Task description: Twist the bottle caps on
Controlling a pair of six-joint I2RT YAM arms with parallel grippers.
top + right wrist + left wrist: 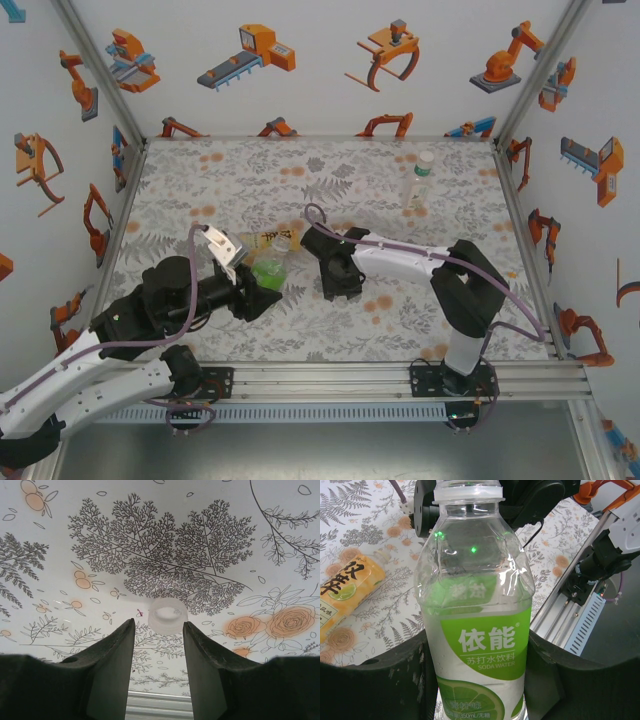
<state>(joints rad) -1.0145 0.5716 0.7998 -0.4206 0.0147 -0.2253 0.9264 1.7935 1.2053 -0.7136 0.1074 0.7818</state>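
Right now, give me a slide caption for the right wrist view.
Open right end effector aimed at small translucent white round plastic cap on fern-printed tablecloth.

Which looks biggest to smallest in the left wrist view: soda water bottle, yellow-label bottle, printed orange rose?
1. Soda water bottle, but it is nearest the camera.
2. Yellow-label bottle.
3. Printed orange rose.
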